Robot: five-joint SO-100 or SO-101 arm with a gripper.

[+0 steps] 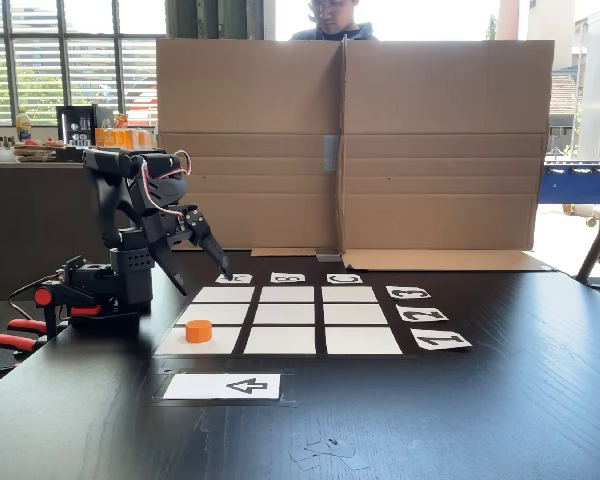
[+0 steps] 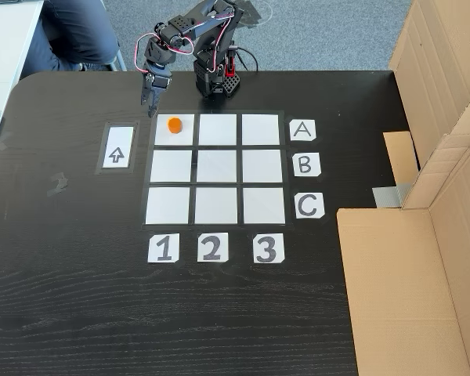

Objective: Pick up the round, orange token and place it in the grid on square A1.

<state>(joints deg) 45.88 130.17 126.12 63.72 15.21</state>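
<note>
The orange token [image 1: 199,331] [image 2: 175,124] stands upright on a corner cell of the grid [image 1: 287,315] [image 2: 216,166], in the row tagged A and the column tagged 1. That cell is square A1 [image 1: 180,343] [image 2: 163,135]. My gripper [image 1: 206,282] [image 2: 148,110] hangs just past that corner of the grid, a little above the table, apart from the token. Its fingers are spread and hold nothing.
A white card with a black arrow [image 1: 223,386] [image 2: 117,146] lies beside the grid. The arm's base [image 1: 110,285] [image 2: 215,78] sits at the table edge, with red clamps [image 1: 10,340] beside it. A tall cardboard wall [image 1: 350,140] [image 2: 423,235] bounds one side. A person [image 1: 332,20] stands behind it.
</note>
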